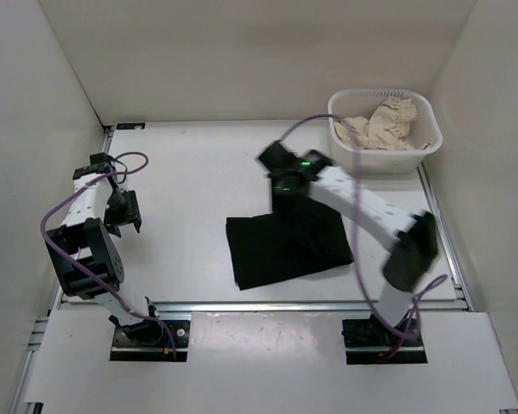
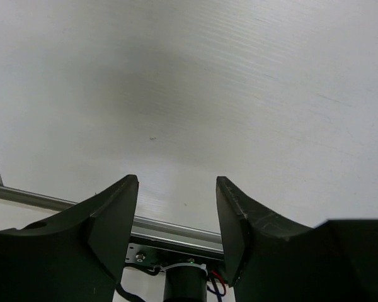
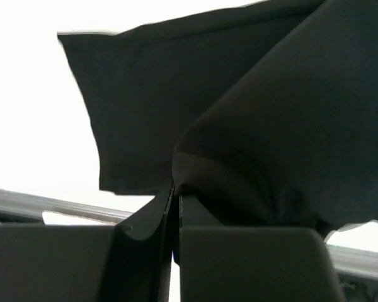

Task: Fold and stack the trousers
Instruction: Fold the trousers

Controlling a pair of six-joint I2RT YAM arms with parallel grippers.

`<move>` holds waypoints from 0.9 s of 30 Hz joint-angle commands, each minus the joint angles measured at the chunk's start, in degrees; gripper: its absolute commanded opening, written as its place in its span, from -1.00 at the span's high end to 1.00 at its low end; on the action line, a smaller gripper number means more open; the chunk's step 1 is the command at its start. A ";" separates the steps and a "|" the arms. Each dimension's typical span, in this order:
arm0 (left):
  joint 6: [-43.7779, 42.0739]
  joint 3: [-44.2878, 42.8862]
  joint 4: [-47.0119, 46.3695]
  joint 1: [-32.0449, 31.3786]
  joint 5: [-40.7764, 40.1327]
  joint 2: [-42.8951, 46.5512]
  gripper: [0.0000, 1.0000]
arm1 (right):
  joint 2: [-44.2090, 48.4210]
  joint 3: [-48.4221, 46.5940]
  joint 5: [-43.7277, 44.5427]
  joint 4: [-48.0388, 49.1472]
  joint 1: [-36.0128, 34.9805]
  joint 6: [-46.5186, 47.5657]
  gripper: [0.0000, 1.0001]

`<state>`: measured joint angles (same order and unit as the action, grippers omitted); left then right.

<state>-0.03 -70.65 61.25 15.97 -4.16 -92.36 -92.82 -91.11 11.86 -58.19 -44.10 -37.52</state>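
mid-fold, the right claw (image 3: 175, 189) clamps the trousers (image 1: 285, 250) at their far edge, the left claw (image 2: 176, 189) hangs part-open and empty; next, probably carry that edge over evenly.

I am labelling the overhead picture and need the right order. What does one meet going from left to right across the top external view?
left tool → black trousers → white basket, with the beige cloth inside it
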 commanded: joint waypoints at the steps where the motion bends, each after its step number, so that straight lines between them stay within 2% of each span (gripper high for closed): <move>1: 0.03 0.77 0.45 -1.28 4.77 1.65 -0.28 | -13.49 -17.34 -0.26 -6.22 -10.80 -3.44 1.00; 2: 0.03 1.48 -0.08 -2.33 5.48 1.13 -0.28 | -20.93 -21.70 -1.13 -7.19 -12.14 -3.44 1.00; 4: 0.03 3.41 -0.08 -3.48 9.86 0.51 -0.26 | -27.39 -31.52 -2.88 -8.51 -14.78 -1.95 1.00; 7: 0.03 5.26 -0.78 -6.82 19.00 -2.21 -0.24 | -39.60 -41.31 -5.78 -11.93 -14.79 1.56 1.00; 10: 0.03 6.76 -2.27 -11.30 23.93 -5.11 -0.24 | -41.83 -37.50 -14.27 -8.80 -13.91 3.50 1.00; 12: 0.03 5.97 -2.28 -14.10 25.87 -7.83 -0.24 | -41.83 -35.64 -15.55 -7.38 -13.30 5.43 1.00; 17: 0.03 3.25 -2.28 -15.35 21.92 -9.16 -0.24 | -41.83 -32.73 -18.09 -5.89 -13.30 6.84 0.98; 20: 0.03 0.70 -1.58 -15.35 20.34 -9.16 -0.24 | -41.83 -32.73 -23.43 -2.64 -14.52 10.00 0.41; 21: 0.03 -0.09 -0.79 -15.35 19.38 -9.16 -0.24 | -42.36 -34.47 -25.46 -1.84 -15.05 12.97 0.11; 24: 0.03 -2.90 -0.17 -15.35 16.91 -8.54 -0.26 | -43.67 -41.48 -28.55 -1.31 -18.73 21.04 -0.18; 27: 0.03 -5.80 -0.17 -15.35 13.92 -7.23 -0.26 | -41.68 -44.33 -22.95 -1.92 -22.87 27.21 -0.31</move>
<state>0.05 -73.30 61.06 0.40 12.91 -103.11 -137.32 -130.72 -10.70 -61.12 -62.28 -20.23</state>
